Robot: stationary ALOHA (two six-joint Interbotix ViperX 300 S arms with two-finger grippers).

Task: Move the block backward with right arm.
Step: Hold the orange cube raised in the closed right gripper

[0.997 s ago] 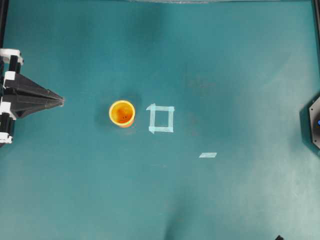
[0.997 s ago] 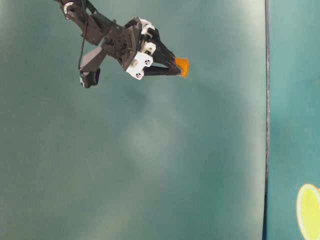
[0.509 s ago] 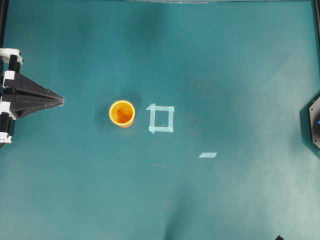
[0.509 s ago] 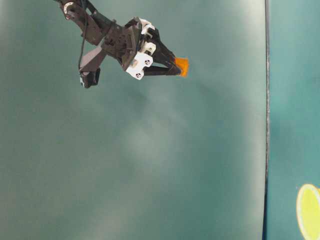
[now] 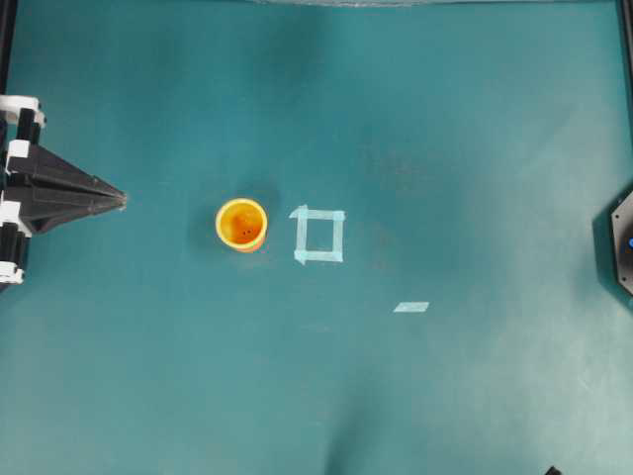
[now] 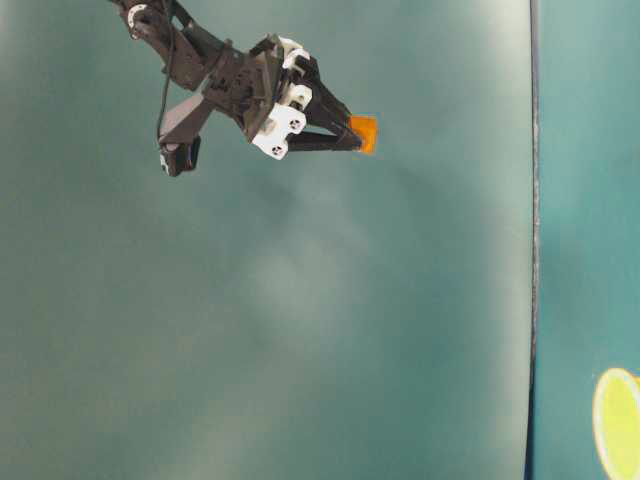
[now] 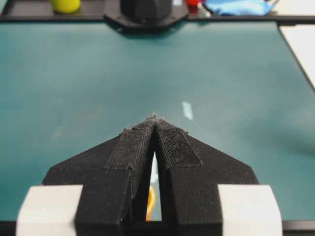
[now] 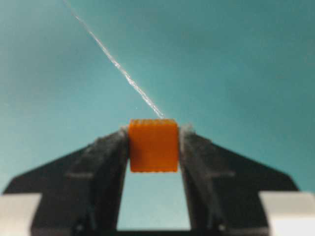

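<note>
The block (image 8: pixel 153 145), a small orange cube, is pinched between the two fingertips of my right gripper (image 8: pixel 154 135). In the table-level view the right gripper (image 6: pixel 357 135) holds the block (image 6: pixel 365 133) in the air at the upper left. Neither shows in the overhead view; only the right arm's base (image 5: pixel 623 242) is at its right edge. My left gripper (image 5: pixel 121 201) is shut and empty at the left edge, pointing at the yellow-orange cup (image 5: pixel 241 225). In the left wrist view its jaws (image 7: pixel 155 119) are closed together.
A light-blue tape square (image 5: pixel 318 236) lies just right of the cup, and a short tape strip (image 5: pixel 411 307) lies lower right of it. The cup's rim (image 6: pixel 617 423) shows at the lower right of the table-level view. Black frame rails (image 5: pixel 8 40) border the table.
</note>
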